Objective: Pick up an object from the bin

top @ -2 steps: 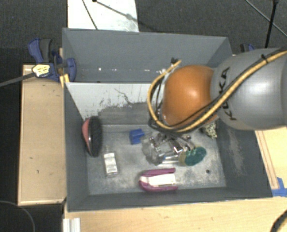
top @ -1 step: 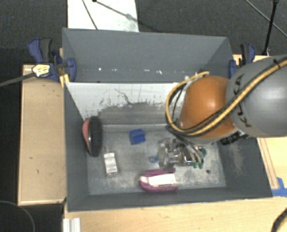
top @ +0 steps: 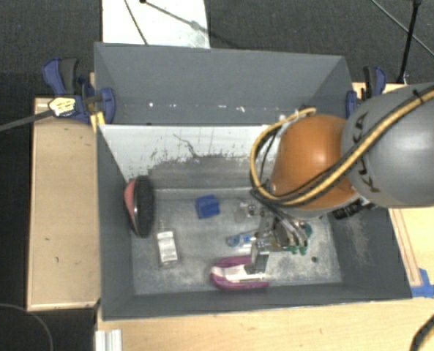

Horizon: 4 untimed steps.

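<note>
The gripper is seen low inside the grey bin; whether it is open or closed cannot be told. A purple and white oblong object is found right beneath its tip. Held in the bin to its left are a small blue piece just beside it, a blue block farther off, and a silvery packet and a dark oval object well apart

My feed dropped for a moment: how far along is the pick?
Done: the end effector is low in the bin, at the purple-and-white thing by the near wall. In hand: nothing visibly lifted; that thing lies on the floor. Left: securing it and lifting it out.
</note>
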Tool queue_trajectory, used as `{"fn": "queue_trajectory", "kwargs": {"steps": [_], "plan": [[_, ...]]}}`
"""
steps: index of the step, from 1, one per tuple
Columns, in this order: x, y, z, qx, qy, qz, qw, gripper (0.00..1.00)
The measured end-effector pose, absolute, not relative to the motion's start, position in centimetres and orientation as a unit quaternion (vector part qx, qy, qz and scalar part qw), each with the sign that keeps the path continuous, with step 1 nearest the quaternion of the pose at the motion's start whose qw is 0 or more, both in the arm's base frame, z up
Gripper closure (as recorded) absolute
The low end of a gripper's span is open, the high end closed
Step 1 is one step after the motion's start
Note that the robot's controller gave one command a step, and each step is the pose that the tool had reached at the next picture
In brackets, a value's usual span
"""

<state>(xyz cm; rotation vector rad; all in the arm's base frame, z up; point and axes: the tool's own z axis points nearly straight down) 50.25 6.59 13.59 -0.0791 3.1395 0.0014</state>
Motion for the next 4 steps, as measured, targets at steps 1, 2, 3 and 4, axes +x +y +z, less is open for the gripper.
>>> {"fn": "queue_trajectory", "kwargs": {"steps": [1,2,3,4], "plan": [[50.8,5.4,6.8,-0.048,0.999,0.000,-0.003,0.00],[50.8,5.5,7.2,-0.047,0.999,0.000,-0.004,1.00],[48.6,5.9,16.1,-0.012,1.000,0.001,0.003,1.00],[49.3,6.7,23.0,-0.009,1.000,0.001,0.004,1.00]]}}
